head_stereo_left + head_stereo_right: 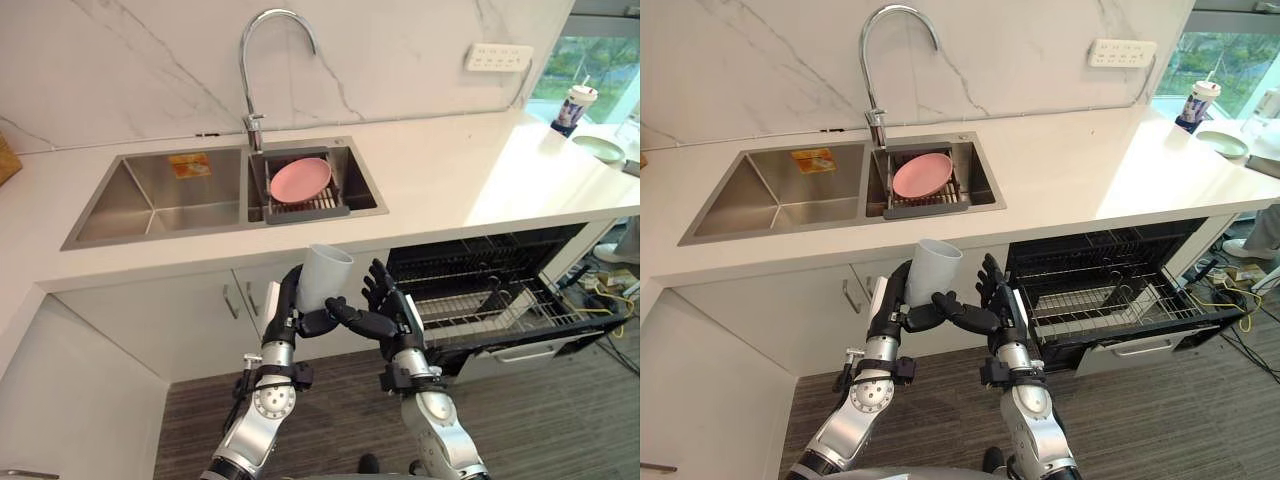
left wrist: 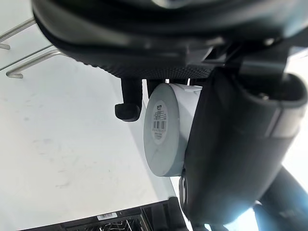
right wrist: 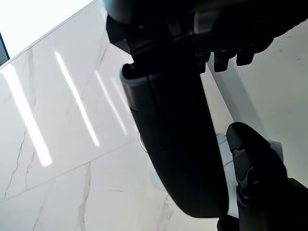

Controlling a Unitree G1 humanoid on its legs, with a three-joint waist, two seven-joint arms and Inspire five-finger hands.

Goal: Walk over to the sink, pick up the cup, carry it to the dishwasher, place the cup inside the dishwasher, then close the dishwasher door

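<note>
A steel double sink [image 1: 150, 200] is being carried by the white bench [image 1: 450, 170] on the left, under a curved faucet [image 1: 243, 80]. In its right basin a pink plate [image 1: 300, 178] is being held by a dark drain rack [image 1: 310, 205]; an orange label [image 1: 190, 165] is being shown on the back wall of the left basin.

Below the bench edge, in front of the cabinet doors [image 1: 215, 310], the white cup [image 1: 325, 275] is being gripped by the left hand [image 1: 290, 300], mouth tilted up and away from the robot. Its fingers [image 2: 127, 108] are being curled round the cup's side, with the thumb pressed against the other side.

Just to the right, the right hand [image 1: 392, 305] is being kept wide, fingers straight and spread. Its thumb is being stretched towards the left hand under the cup; whether it is touching cannot be told.

Further right, the dishwasher [image 1: 520, 265] is being left open with its wire racks drawn out. A takeaway cup [image 1: 575, 108] and a pale dish [image 1: 598, 148] are being carried by the bench's far right end.
</note>
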